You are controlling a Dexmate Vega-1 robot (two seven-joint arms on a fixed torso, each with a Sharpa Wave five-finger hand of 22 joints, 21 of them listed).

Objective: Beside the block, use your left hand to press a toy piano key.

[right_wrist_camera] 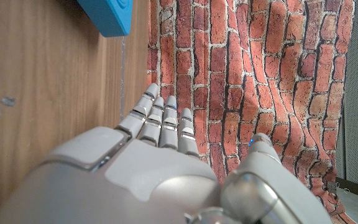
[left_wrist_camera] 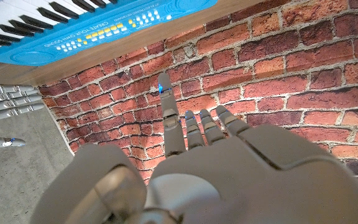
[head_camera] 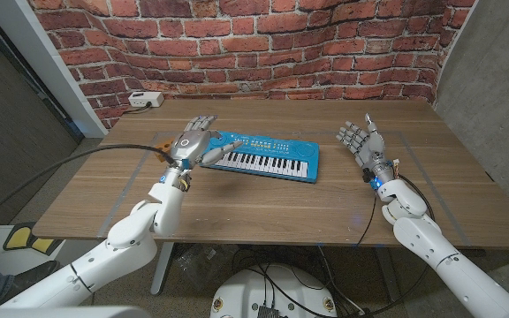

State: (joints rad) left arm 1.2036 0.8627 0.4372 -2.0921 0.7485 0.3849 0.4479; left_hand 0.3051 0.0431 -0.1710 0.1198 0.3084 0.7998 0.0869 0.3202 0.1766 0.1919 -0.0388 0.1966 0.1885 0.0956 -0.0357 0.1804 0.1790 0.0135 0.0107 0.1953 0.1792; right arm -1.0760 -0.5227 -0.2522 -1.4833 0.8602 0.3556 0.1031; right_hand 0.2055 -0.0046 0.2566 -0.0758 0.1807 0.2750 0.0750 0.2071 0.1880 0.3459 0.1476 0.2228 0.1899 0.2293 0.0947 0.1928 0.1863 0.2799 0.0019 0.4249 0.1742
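Left hand point(head_camera: 192, 144): over left end of toy piano point(head_camera: 263, 157), fingers spread, holding nothing; key contact can't tell from head view.
Right hand point(head_camera: 363, 144): well apart at table's point(head_camera: 263, 208) right, fingers spread, empty, palm upright.
Toy piano: blue, mid-table, keys toward robot; runs from left hand toward centre.
Block point(head_camera: 162, 145): orange bit just beside piano's left end, mostly hidden behind left hand.
Risks (judgement): spread fingers may strike several keys at once or land on blue casing w/ buttons; hand may knock block or push piano sideways if coming down off-centre.
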